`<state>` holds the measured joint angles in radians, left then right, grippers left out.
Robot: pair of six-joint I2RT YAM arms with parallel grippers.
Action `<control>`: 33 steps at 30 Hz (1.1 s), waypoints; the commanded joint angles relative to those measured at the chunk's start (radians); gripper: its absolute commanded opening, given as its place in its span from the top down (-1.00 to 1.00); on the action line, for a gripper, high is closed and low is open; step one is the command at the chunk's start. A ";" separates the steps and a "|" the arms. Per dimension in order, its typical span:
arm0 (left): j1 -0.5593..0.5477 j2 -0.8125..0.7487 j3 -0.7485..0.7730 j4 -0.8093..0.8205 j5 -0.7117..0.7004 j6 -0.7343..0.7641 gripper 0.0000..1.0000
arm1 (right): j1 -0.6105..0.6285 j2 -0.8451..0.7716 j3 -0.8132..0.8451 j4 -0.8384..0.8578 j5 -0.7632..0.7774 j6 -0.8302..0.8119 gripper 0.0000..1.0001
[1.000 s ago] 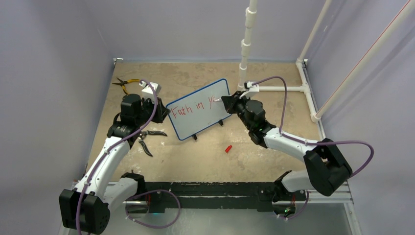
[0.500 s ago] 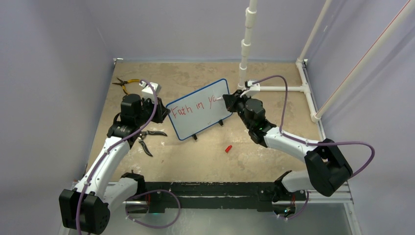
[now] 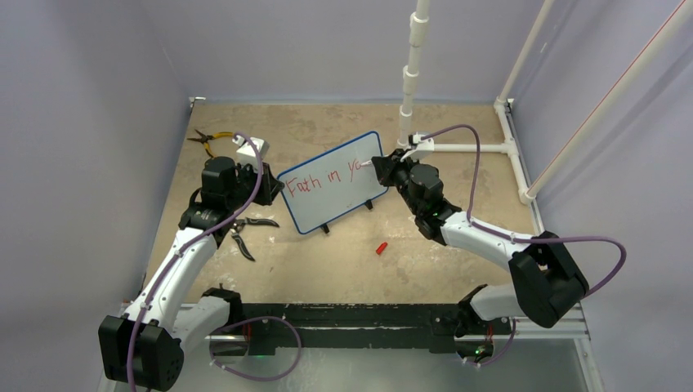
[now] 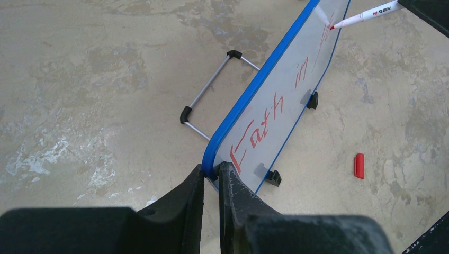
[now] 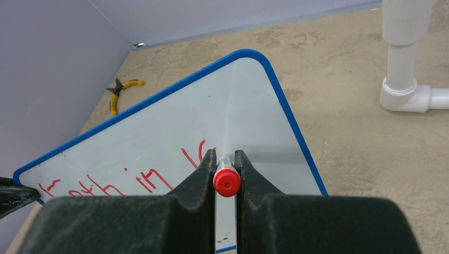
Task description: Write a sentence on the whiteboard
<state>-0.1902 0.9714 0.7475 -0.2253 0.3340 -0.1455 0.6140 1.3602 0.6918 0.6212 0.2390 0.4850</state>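
**A:** Where is the whiteboard, and what has hold of its edges?

**B:** The whiteboard [image 3: 331, 182] stands mid-surface on its black feet, propped by a wire stand [image 4: 209, 92] behind it. The left claw [image 4: 212, 170] is pressed together on the blue frame at the board's 9 o'clock end. The right claw [image 5: 225, 159] pinches a marker [image 5: 226, 181]. Its tip touches the white face near the 3 o'clock end, just inside the frame.

**A:** What room is there around it?

**B:** Bare surface [image 3: 343, 122] runs from the board to the far wall at 12 o'clock. A white pipe post [image 3: 406, 122] stands near the board's 1 o'clock corner. A red cap [image 3: 381, 247] lies apart at 5 o'clock. Black pliers [image 3: 253, 222] lie at 8 o'clock by the left arm. Yellow pliers [image 3: 204, 139] sit well off at 10 o'clock.

**A:** Anything different from a second ago?

**B:** The sentence [image 3: 327, 177] has grown. After "Faith in" there was only a "y" stroke, and now an "o" follows it. The right claw has edged towards 3 o'clock. The left claw, the board and the cap have not shifted.
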 commanded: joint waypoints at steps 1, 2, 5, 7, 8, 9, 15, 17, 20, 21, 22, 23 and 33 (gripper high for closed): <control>0.000 0.006 -0.008 0.007 0.005 0.015 1.00 | -0.005 -0.012 0.051 0.056 -0.009 -0.022 1.00; 0.000 0.006 -0.008 0.007 0.006 0.015 1.00 | -0.004 -0.012 0.051 0.060 -0.009 -0.025 1.00; 0.000 0.006 -0.008 0.007 0.006 0.015 1.00 | -0.004 -0.015 0.048 0.072 -0.016 -0.034 1.00; 0.001 0.006 -0.008 0.007 0.005 0.015 1.00 | -0.005 -0.018 0.046 0.076 -0.018 -0.037 1.00; 0.000 0.006 -0.008 0.007 0.006 0.014 1.00 | -0.004 -0.019 0.047 0.076 -0.018 -0.036 1.00; 0.000 0.006 -0.007 0.007 0.005 0.015 1.00 | -0.004 -0.021 0.046 0.077 -0.019 -0.038 1.00; 0.000 0.006 -0.008 0.006 0.005 0.015 1.00 | -0.004 -0.024 0.043 0.071 -0.019 -0.038 1.00; 0.000 0.006 -0.008 0.007 0.006 0.015 1.00 | -0.004 -0.024 0.039 0.072 -0.022 -0.039 1.00; 0.001 0.006 -0.008 0.007 0.006 0.015 1.00 | -0.005 -0.027 0.034 0.079 -0.027 -0.040 1.00; 0.001 0.006 -0.008 0.007 0.004 0.015 1.00 | -0.005 -0.028 0.033 0.079 -0.029 -0.042 1.00; 0.001 0.006 -0.008 0.007 0.004 0.015 1.00 | -0.004 -0.032 0.033 0.080 -0.029 -0.043 1.00; 0.001 0.006 -0.008 0.007 0.004 0.015 1.00 | -0.004 -0.035 0.033 0.077 -0.029 -0.042 1.00; 0.001 0.005 -0.008 0.006 0.005 0.015 1.00 | -0.005 -0.105 0.009 0.029 0.003 -0.032 1.00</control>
<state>-0.1902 0.9714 0.7475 -0.2253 0.3340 -0.1455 0.6140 1.2942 0.6918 0.6434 0.2184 0.4641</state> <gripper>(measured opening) 0.125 0.122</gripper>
